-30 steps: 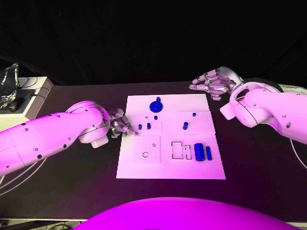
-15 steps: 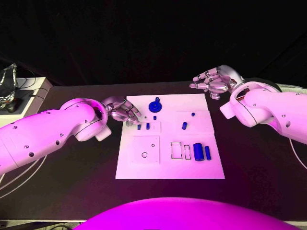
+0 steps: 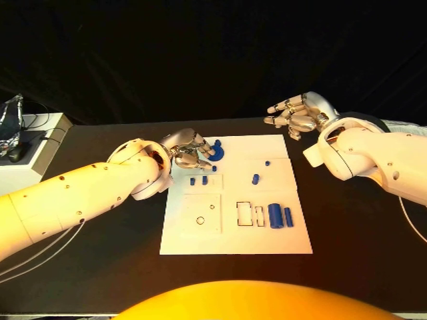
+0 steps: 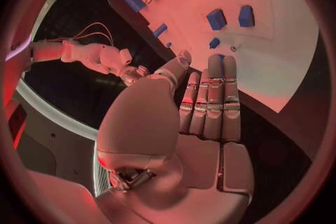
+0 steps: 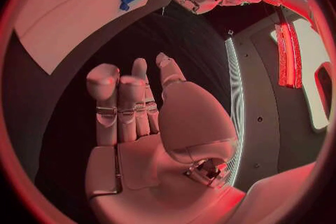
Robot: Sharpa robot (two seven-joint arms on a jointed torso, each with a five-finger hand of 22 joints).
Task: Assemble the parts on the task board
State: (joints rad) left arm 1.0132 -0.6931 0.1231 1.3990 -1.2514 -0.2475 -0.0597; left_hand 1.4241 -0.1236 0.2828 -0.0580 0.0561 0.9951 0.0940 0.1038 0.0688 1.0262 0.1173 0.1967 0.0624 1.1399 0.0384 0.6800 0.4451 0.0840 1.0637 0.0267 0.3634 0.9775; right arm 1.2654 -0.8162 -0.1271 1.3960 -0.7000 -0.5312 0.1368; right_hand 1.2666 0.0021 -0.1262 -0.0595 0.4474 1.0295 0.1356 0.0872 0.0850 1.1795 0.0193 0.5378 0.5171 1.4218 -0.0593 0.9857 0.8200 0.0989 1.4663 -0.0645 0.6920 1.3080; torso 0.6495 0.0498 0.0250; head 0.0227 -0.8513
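Task board (image 3: 237,227) is seen at frame centre on the black table (image 3: 367,233), blue parts (image 3: 275,215) standing in its recesses. Left hand (image 3: 187,151) is held over its upper-left corner, part open, fingers bent. Right hand (image 3: 297,113) is held beyond the upper-right corner, released, empty.

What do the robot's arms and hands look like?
The left arm and right arm are thick, smooth and white, with rounded shells dotted with small dark screw holes. Thin cables hang beneath both. The left hand and right hand are silver metal with many jointed fingers, like a person's hand.
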